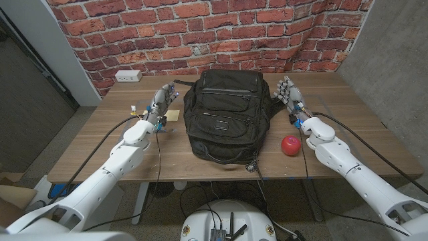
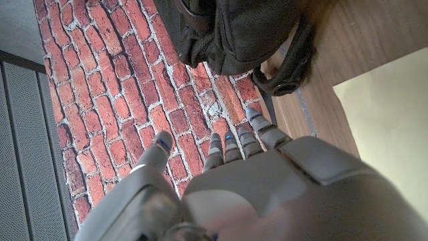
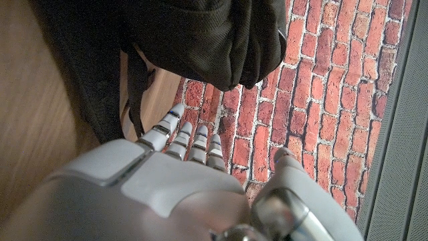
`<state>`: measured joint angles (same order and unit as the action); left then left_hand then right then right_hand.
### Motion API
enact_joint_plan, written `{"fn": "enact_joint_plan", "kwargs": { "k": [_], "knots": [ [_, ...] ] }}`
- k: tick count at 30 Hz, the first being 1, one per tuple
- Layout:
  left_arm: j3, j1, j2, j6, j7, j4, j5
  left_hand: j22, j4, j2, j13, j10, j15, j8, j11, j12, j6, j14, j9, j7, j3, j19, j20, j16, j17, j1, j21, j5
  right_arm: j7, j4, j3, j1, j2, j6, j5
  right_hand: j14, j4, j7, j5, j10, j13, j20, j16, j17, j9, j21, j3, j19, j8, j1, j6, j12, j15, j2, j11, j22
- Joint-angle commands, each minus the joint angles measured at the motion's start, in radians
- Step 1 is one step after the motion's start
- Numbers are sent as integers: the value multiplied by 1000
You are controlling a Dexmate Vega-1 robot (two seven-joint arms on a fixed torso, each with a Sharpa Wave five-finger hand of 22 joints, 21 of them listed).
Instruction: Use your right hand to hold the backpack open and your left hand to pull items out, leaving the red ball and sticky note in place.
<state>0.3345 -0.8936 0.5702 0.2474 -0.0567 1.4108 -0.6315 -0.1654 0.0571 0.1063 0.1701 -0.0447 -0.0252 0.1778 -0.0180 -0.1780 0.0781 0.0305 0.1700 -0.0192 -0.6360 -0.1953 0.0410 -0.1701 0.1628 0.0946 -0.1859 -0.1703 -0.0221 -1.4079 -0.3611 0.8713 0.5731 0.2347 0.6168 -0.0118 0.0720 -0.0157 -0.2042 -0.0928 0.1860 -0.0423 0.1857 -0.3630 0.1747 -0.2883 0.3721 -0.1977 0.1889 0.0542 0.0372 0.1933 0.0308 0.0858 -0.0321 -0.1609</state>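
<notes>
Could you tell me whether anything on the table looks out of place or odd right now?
The round red ball and pale yellow sticky note lie on the wooden table beside the black fabric backpack, not inside it. The backpack looks closed. Nothing is spilled or damaged.

The backpack (image 1: pixel 223 115) is matt black woven cloth with a small shiny metal tag. The table (image 1: pixel 87 150) is smooth brown wood. The ball (image 1: pixel 290 145) just right of the backpack looks glossy red. Both hands (image 1: pixel 162 102) (image 1: pixel 288 92) are smooth grey plastic.
</notes>
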Motion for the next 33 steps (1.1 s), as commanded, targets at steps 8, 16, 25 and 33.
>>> {"fn": "enact_joint_plan", "kwargs": {
  "k": [8,16,25,33],
  "knots": [
    [6,15,-3,-7,-13,-13,19,-4,5,38,2,-10,-1,5,-1,-11,12,11,3,1,-4,-8,40,-5,4,10,-6,-5,-64,-142,26,83,74,-4,-55,-10,-5,1,-9,-11,2,-8,10,4,2,8,9,-13,5,11,7,4,26,12,-3,-4],
    [16,26,-7,-32,-23,-14,24,-4,6,38,2,-13,-2,5,-4,-12,12,14,4,2,-6,-10,40,-6,4,9,-6,-5,-95,-208,44,131,100,5,-78,-14,-9,1,-8,-14,2,-9,11,9,2,11,12,-16,5,14,10,5,27,12,-3,-4],
    [17,19,-7,-36,-44,2,34,-4,7,39,2,-13,-1,4,-3,-11,11,15,4,2,-7,-11,40,-6,5,8,-7,-5,-131,-270,58,182,127,29,-139,-20,-16,2,-8,-20,2,-10,12,17,2,16,14,-24,6,18,16,6,29,9,-3,-4],
    [19,24,-7,-43,-55,4,41,-5,8,39,2,-15,-2,4,-4,-11,12,18,4,0,-9,-13,39,-7,5,7,-7,-5,-181,-347,85,238,160,6,-183,-22,-20,1,-7,-23,2,-11,12,22,2,21,17,-25,6,22,19,6,30,8,-3,-4]
  ]
}}
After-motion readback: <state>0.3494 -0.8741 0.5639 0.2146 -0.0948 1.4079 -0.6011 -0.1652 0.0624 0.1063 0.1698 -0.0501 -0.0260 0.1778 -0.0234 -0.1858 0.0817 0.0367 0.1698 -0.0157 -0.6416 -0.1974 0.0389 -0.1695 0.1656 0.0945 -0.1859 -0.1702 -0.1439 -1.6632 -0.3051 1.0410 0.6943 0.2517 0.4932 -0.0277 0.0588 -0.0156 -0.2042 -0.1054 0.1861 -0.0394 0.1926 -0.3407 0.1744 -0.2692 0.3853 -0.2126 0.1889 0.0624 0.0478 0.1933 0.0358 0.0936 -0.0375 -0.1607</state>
